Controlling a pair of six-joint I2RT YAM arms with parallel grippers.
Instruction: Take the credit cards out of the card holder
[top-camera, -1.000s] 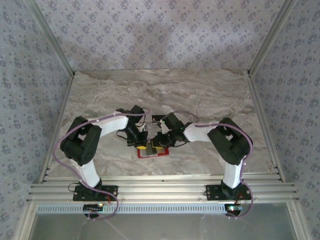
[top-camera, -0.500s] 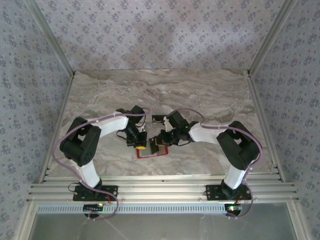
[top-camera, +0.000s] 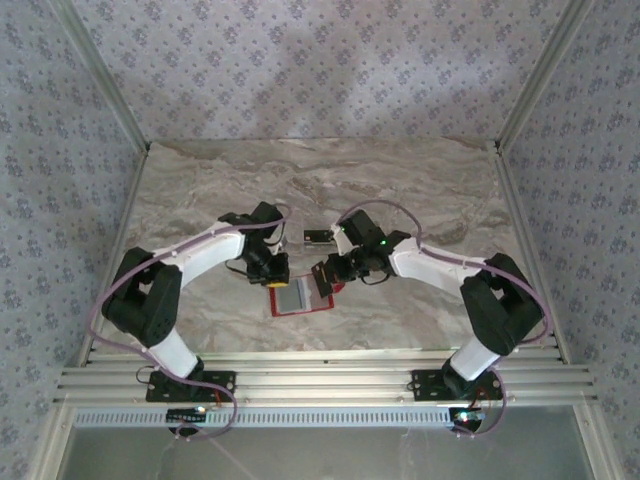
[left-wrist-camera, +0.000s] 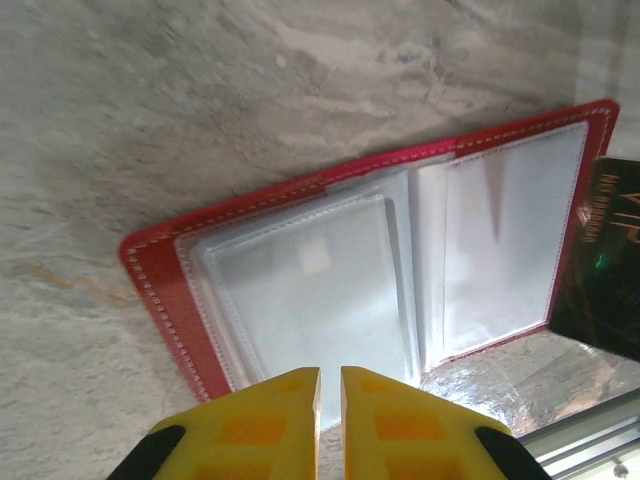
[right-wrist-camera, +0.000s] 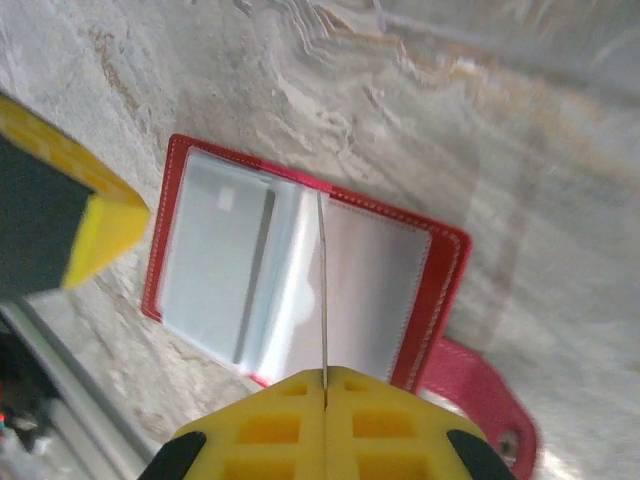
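Nearest the arm bases, the card holder (top-camera: 300, 302) lies open and flat on the marble table (top-camera: 420, 190). Its pale panels face up and its red side tab (right-wrist-camera: 482, 398) trails off 1 edge. Under the clear sleeve of 1 panel no card can be seen.

The left gripper (left-wrist-camera: 330, 372) is poised at the holder's left edge. Its yellow fingers are slightly parted, with a slim gap and nothing between them. My reading is that it is placed there to stop the holder lifting or sliding while a card is drawn.

At the holder's right edge, the right gripper (right-wrist-camera: 323, 374) has its fingers pressed together on a dark card (left-wrist-camera: 600, 250). The right wrist view catches that card edge-on as a thin line. It is held upright and clear of the sleeves, so I judge it free of the holder. That puts 1 card out, needing only to be set down on bare table. I see no other card left in the holder to pull.

Farther back, apart from both grippers, a small rectangular thing (top-camera: 318, 237) lies on the table. It is possibly a card set aside, but it is too small to be sure.
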